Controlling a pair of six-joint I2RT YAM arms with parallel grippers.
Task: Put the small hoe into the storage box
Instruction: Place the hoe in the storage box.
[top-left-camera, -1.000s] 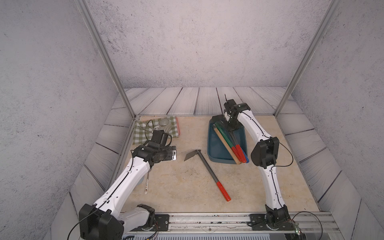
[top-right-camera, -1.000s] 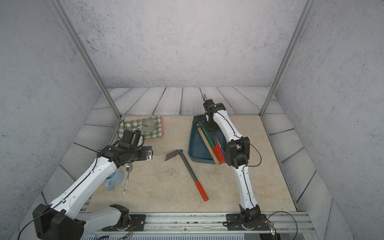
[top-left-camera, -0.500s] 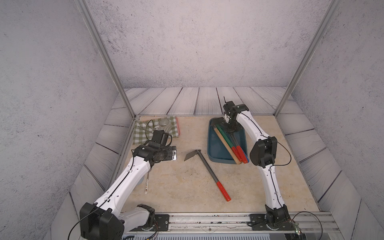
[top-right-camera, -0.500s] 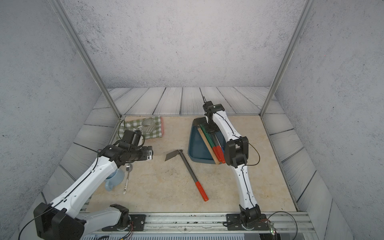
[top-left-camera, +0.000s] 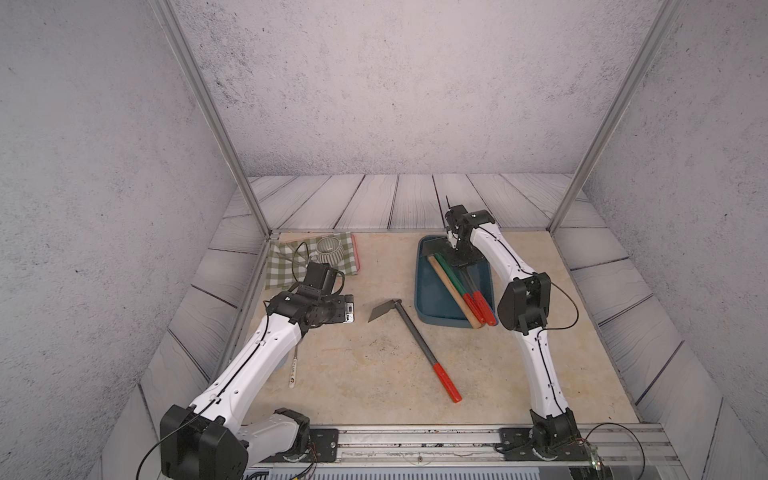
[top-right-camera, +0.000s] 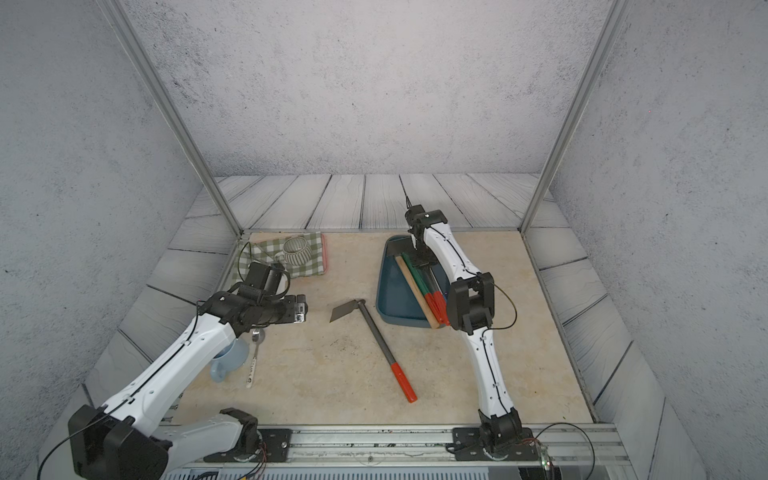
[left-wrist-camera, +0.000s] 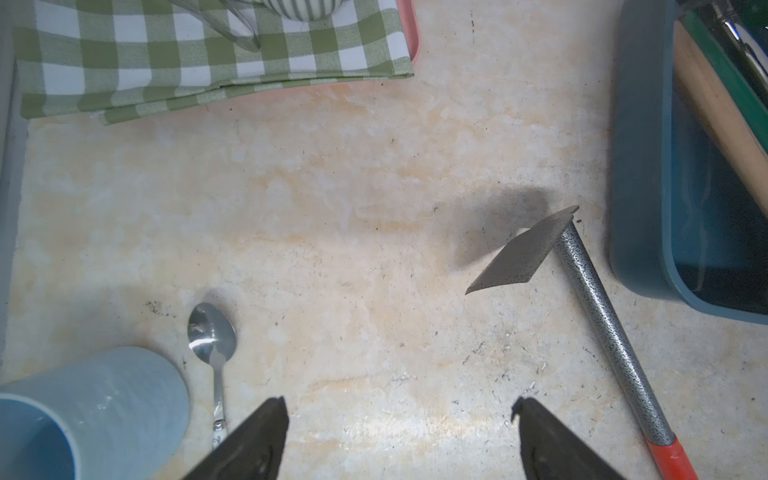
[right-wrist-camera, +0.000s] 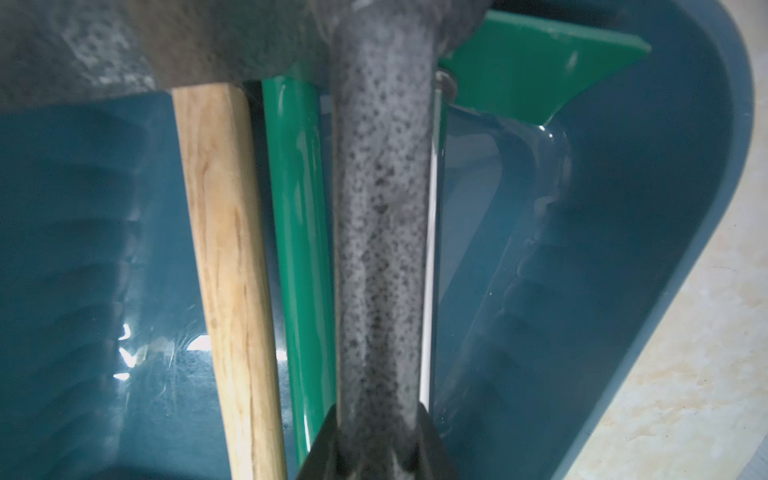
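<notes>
My right gripper (right-wrist-camera: 378, 419) is shut on the speckled grey shaft of a small hoe (right-wrist-camera: 378, 208). It holds the hoe low inside the dark teal storage box (top-left-camera: 417, 286), at the box's far end (top-right-camera: 420, 254). Under that shaft lie a wooden handle (right-wrist-camera: 224, 249) and a green hoe (right-wrist-camera: 297, 232). Red grips (top-left-camera: 480, 303) stick out over the near rim. A second grey hoe with a red grip (top-left-camera: 415, 338) lies flat on the table left of the box (left-wrist-camera: 590, 299). My left gripper (left-wrist-camera: 399, 405) hangs open over bare table, left of that hoe's blade (top-right-camera: 345, 311).
A green checked cloth (top-left-camera: 286, 266) with a striped bowl (top-left-camera: 330, 249) sits at the back left. A spoon (left-wrist-camera: 212, 332) and a pale blue cup (left-wrist-camera: 95, 399) lie under my left arm. Metal frame posts (top-left-camera: 216, 124) stand at the back corners.
The right arm has shifted very slightly over the box. The left arm and the hoe on the table have not moved.
</notes>
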